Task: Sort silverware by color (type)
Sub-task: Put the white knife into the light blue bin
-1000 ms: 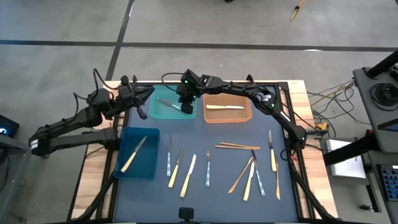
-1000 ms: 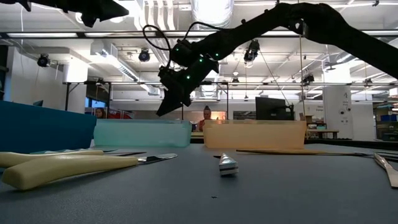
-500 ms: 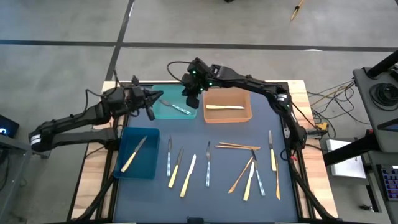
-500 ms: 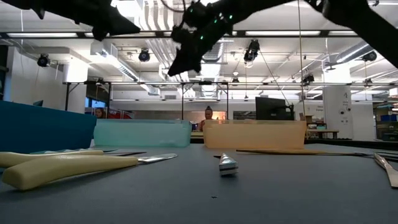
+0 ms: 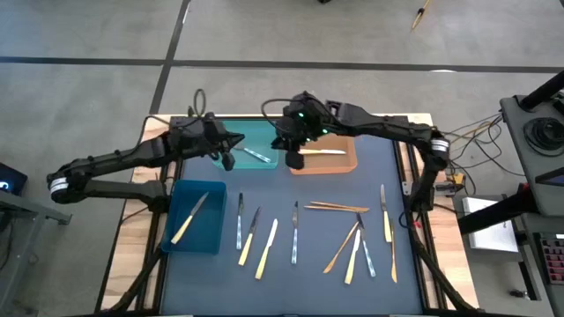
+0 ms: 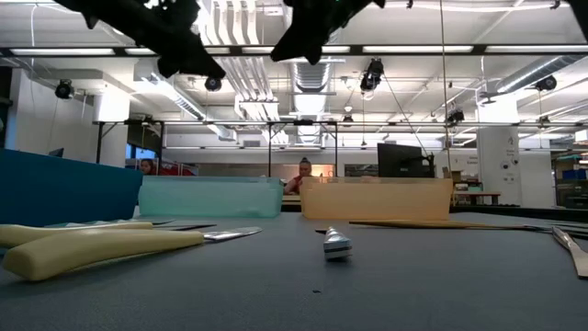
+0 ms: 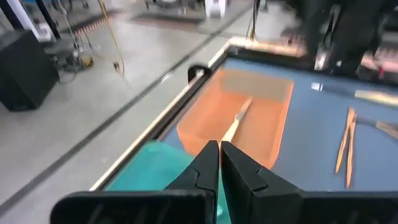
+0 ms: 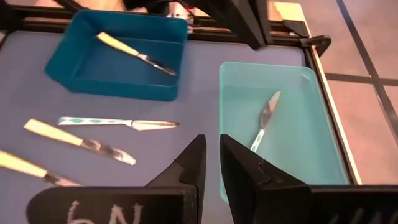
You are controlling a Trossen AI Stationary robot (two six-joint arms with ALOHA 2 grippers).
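A dark blue worktop point(image 5: 317, 264) sits on a grey concrete floor, and the low view looks across it into a large hall with ceiling lights. Three bins stand on it: a dark blue bin point(image 5: 196, 227) at about 9 o'clock holding one pale yellow knife point(image 5: 189, 218), a teal bin point(image 5: 256, 145) at about 11 o'clock holding one silvery grey piece point(image 5: 257, 156), and an orange bin point(image 5: 328, 162) at about 12 o'clock holding one pale yellow piece point(image 5: 319, 151). The rest of the silverware point(image 5: 308, 231) lies loose on the worktop from 3 to 9 o'clock, pale yellow, grey and orange-tan pieces mixed.

The left pincer point(image 5: 227, 151) hangs over the teal bin's 9 o'clock edge, its fingers pressed together with nothing between them. The right pincer point(image 5: 293, 155) hangs over the gap between the teal and orange bins, nearly closed with a narrow slit between the fingers, empty.
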